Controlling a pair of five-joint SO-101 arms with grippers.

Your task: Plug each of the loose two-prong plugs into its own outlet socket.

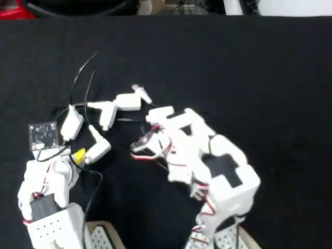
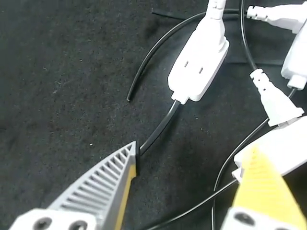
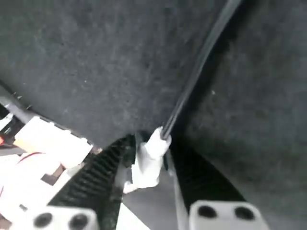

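From above, the matte black cloth counter (image 1: 249,62) carried a loose cluster of glossy white plugs and sockets (image 1: 106,114), trailing thin black cables (image 1: 83,78). The left arm (image 1: 46,187) sat at the cluster's near edge, and the right arm (image 1: 207,161) stretched in from the other side, probably so each could take one piece.

At the left wrist, the left gripper (image 2: 192,148) stood open, with one ribbed grey finger (image 2: 110,182) and one yellow finger (image 2: 261,187) spread over the cloth. Beyond them lay an outlet socket (image 2: 199,62), a smooth, rounded block with its two slots facing up. It was not held. A second connector (image 2: 276,100), tapered with a ribbed neck, butted against another white body; whether it was seated could not be told.

At the right wrist, the right gripper (image 3: 149,143) was clamped on a small white plug (image 3: 146,165) between black ribbed pads. It was held near where its flat, two-core cable (image 3: 201,62) left it, likely to leave the prongs free, though these were hidden.
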